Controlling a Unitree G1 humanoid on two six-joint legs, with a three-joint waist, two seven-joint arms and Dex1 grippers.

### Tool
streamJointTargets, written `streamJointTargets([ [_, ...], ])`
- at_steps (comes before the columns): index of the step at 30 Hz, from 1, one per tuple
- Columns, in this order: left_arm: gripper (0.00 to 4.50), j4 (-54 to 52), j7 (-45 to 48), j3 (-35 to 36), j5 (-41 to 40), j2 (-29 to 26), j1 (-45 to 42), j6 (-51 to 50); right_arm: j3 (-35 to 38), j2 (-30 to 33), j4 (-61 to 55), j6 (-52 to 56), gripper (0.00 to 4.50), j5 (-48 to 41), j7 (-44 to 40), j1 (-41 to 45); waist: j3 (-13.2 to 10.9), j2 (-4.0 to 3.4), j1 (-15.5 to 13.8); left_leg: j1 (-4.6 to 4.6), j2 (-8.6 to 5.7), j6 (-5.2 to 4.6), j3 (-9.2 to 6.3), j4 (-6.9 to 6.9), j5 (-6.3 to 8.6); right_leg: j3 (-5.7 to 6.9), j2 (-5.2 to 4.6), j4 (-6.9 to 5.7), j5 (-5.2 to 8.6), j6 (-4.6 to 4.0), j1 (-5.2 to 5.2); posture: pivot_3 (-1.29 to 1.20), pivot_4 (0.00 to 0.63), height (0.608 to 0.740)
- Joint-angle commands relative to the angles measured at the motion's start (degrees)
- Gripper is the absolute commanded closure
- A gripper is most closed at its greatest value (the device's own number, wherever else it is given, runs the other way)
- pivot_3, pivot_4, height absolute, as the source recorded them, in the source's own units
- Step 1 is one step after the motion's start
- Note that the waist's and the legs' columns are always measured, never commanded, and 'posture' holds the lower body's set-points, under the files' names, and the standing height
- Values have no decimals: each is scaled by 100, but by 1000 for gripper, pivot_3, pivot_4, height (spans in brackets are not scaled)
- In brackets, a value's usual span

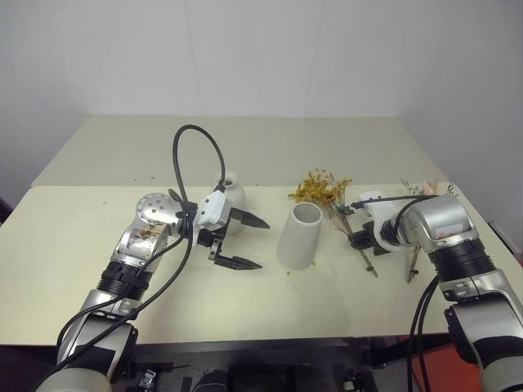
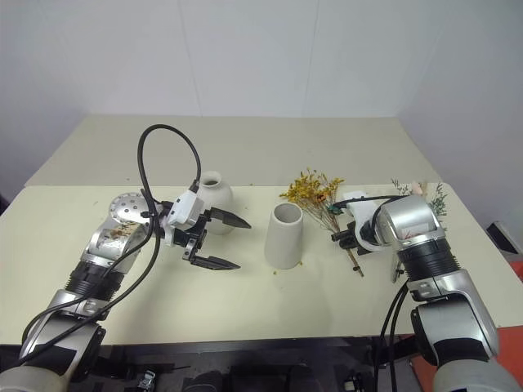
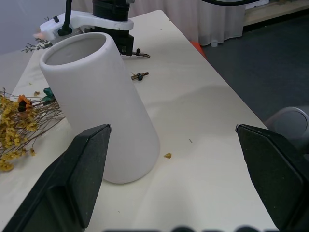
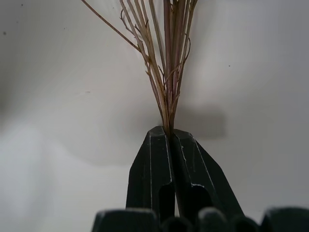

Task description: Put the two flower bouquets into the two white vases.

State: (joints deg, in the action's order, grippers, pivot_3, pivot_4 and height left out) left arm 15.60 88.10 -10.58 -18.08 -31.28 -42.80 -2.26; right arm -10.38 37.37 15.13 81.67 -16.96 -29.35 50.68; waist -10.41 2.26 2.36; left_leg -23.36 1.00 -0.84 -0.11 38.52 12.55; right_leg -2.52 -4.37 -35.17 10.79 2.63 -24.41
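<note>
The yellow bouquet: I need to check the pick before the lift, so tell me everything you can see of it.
The yellow bouquet is a small dried bunch: tiny yellow-orange blossoms fanned out on thin brownish stems that gather into one bundle. It lies on the table, heads pointing away from the robot, just right of the wide-mouthed vase. The right gripper is shut on the stem bundle, the stems running out from between its fingertips. Whether the blossoms touch the vase I cannot tell.
</note>
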Motion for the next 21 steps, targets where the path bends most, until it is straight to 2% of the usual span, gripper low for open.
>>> streamJointTargets([
  [1,0,-82,-54,163,-65,-38,-109,88,966,-154,-162,-161,4486,115,501,118,-1,-1,5,-1,0,0,0,0,0,-1,0,-1,0,0,-2,0,150,740],
  [6,0,-102,-65,197,-61,-89,-93,62,1927,-364,-827,-604,4486,209,1136,180,-2,-3,-10,-10,-2,0,-1,-3,0,0,-1,-1,0,0,-11,0,150,740],
  [8,0,-112,-76,215,-70,-120,-91,42,2120,-426,-1165,-770,4486,253,1333,170,-2,-3,-7,-13,-2,0,0,-4,0,-1,-2,0,0,0,-13,0,150,740],
  [14,0,-246,-144,368,-242,-241,-47,-181,2389,-729,-2271,-2207,4486,358,1692,4,-3,-5,10,-12,-1,0,0,-11,0,-1,0,0,0,1,-18,0,150,740],
  [21,0,-338,-348,838,-484,-580,152,-494,2894,-2041,-2874,-3093,4486,-98,2255,299,-5,-8,28,-7,4,0,-3,-13,0,-4,4,-9,0,0,-19,0,150,740],
])
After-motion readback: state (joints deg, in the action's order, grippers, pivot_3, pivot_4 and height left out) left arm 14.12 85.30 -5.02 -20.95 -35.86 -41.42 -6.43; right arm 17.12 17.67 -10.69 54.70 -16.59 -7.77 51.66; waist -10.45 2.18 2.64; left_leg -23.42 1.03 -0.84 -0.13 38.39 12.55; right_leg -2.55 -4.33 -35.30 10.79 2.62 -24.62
